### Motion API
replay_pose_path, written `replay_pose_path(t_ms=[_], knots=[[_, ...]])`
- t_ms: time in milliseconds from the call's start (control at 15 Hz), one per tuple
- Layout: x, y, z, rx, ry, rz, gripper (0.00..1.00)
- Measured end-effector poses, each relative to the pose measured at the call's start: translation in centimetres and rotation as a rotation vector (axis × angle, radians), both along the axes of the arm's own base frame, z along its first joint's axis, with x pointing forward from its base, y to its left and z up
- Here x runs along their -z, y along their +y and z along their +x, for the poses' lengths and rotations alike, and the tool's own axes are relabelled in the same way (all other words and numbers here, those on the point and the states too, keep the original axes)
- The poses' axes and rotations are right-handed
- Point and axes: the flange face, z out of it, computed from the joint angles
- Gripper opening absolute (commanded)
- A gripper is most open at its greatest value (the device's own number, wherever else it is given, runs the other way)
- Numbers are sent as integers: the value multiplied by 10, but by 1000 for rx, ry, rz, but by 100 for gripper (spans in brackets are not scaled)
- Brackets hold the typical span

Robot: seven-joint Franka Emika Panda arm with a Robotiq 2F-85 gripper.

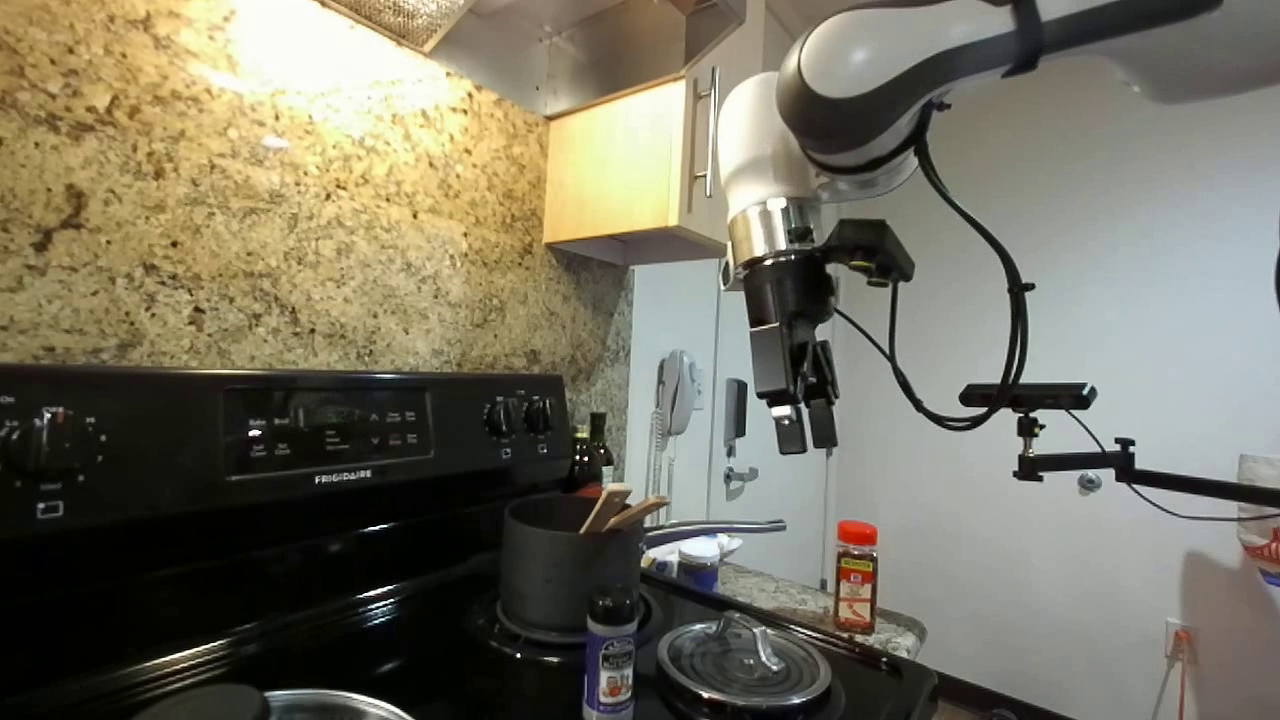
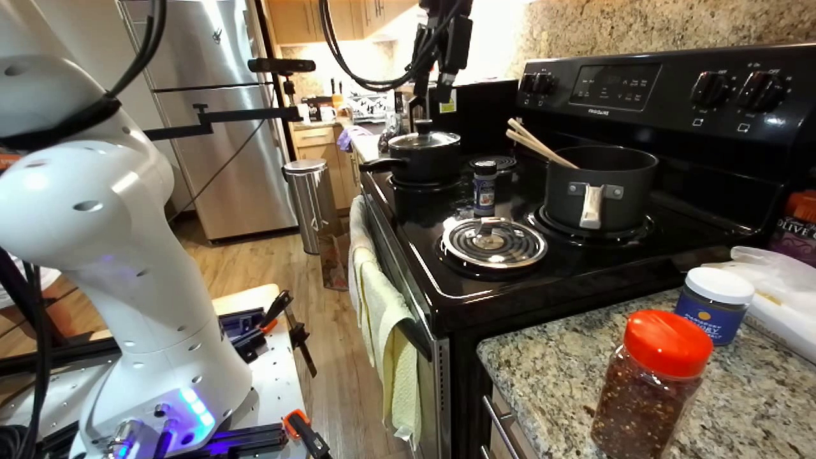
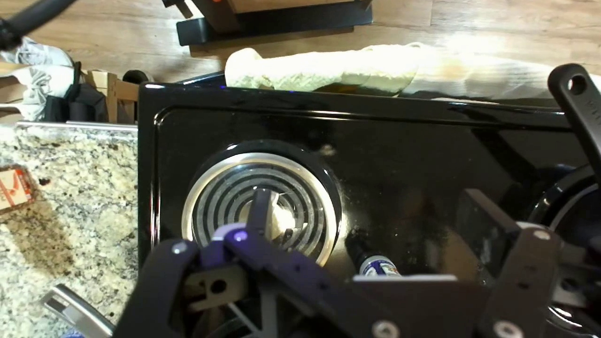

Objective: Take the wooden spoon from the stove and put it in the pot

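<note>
The dark grey pot point(image 1: 560, 575) stands on a back burner of the black stove point(image 2: 574, 277) in both exterior views. Two pale tan wooden handles lean out over the pot's rim; one is the wooden spoon point(image 2: 542, 150), though I cannot tell which. Their lower ends are hidden inside the pot, so no oval bowl shows. My gripper point(image 1: 807, 428) hangs high above the stove, apart from the pot and the handles. In the wrist view my gripper point(image 3: 375, 223) is open with nothing between its fingers. There, only the pot's metal handle point(image 3: 87, 314) shows.
A glass lid point(image 2: 494, 242) lies on the front burner. A seasoning bottle point(image 1: 610, 655) stands between it and a lidded black pan point(image 2: 424, 159). A red-capped jar point(image 1: 856, 580) and a blue jar point(image 2: 713, 306) stand on the granite counter. A cabinet point(image 1: 615, 170) hangs behind the arm.
</note>
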Motion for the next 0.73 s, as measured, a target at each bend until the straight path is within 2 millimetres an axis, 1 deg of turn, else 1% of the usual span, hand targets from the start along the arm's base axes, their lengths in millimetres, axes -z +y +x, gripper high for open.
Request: replay_pose_path(t_ms=[200, 333, 533, 733], knots=[[8, 14, 8, -34, -62, -26, 100], [13, 18, 12, -43, -101, -27, 100], [19, 20, 18, -63, -156, -23, 100], [24, 19, 21, -67, -175, -22, 100]])
